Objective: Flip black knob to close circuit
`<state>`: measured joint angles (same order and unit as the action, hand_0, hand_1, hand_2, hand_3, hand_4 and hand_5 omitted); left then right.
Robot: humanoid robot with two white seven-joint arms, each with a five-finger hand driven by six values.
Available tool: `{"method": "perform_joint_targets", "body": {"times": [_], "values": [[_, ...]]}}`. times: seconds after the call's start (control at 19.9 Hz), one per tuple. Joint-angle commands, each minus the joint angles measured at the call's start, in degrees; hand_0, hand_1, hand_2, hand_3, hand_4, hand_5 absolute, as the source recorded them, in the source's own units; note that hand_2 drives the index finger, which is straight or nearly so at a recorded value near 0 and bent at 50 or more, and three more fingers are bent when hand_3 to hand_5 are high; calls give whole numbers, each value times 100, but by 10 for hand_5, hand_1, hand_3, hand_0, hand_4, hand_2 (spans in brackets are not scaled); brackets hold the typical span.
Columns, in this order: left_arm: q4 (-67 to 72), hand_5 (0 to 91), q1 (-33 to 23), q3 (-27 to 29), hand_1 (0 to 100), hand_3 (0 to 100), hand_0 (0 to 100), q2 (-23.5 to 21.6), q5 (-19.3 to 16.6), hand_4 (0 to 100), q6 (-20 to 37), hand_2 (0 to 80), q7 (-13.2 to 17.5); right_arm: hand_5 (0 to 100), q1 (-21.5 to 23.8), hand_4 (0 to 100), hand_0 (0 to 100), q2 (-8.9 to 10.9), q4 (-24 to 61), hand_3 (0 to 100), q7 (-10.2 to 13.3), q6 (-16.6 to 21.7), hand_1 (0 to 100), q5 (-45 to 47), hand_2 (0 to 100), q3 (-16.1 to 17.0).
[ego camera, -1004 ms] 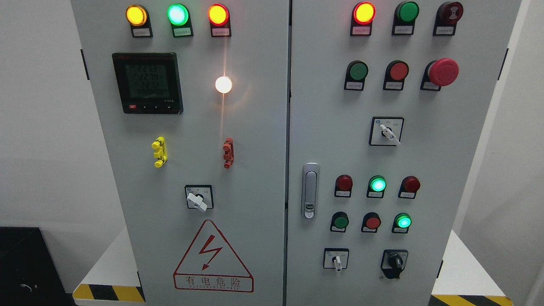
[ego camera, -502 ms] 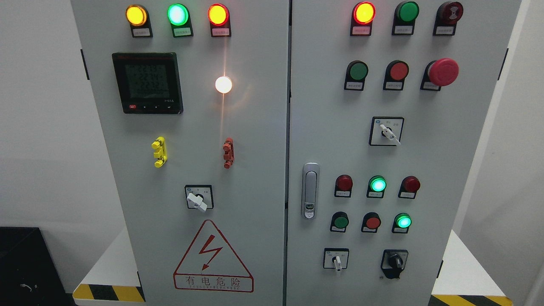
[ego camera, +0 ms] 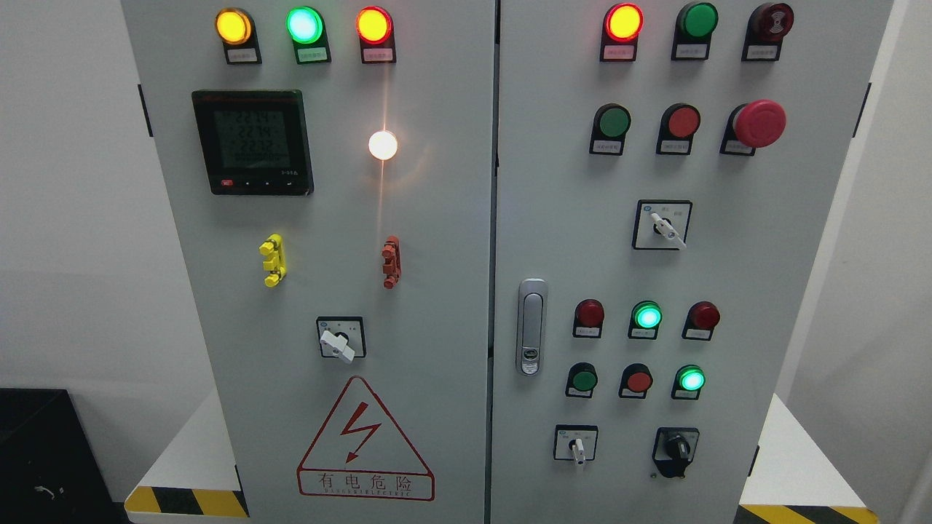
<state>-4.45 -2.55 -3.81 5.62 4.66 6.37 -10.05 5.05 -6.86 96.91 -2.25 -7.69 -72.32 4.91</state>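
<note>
Black, with a stubby rotary handle, the plastic selector knob sits at five o'clock on the grey steel cabinet's right door, handle near vertical. Neither hand shows; fingers' state unknown, nearer arm undecidable.

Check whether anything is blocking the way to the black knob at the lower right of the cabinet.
Nothing visible blocks it. The black knob sits bare on the right door, with the white switch to its left and the lit green lamp above, both apart from it. Neither robot hand is in view, so their path cannot be judged.
</note>
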Motion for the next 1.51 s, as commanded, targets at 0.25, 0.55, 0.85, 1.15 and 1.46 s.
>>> {"method": "perform_joint_targets", "body": {"times": [0.25,0.55,0.85,1.15,1.46], "values": [[5,0,0,3,556,0,120,0,0,0,5,0,3,1000,-496,980,0,-26,821,1000,-487,-233,0,-423,936,10],[-3,0,0,3,556,0,120,0,0,0,5,0,3,1000,-716,980,0,-35,856,1000,-768,-364,0,-546,939,19],[-3,0,0,3,556,0,120,0,0,0,5,0,3,1000,-944,981,0,-26,847,1000,-908,-364,0,-607,938,80],[5,0,0,3,556,0,120,0,0,0,5,0,3,1000,-1129,982,0,-17,768,1000,-988,-364,0,-704,937,203],[5,0,0,3,556,0,120,0,0,0,5,0,3,1000,-1191,981,0,0,698,1000,-988,-364,0,-704,936,283]]}}
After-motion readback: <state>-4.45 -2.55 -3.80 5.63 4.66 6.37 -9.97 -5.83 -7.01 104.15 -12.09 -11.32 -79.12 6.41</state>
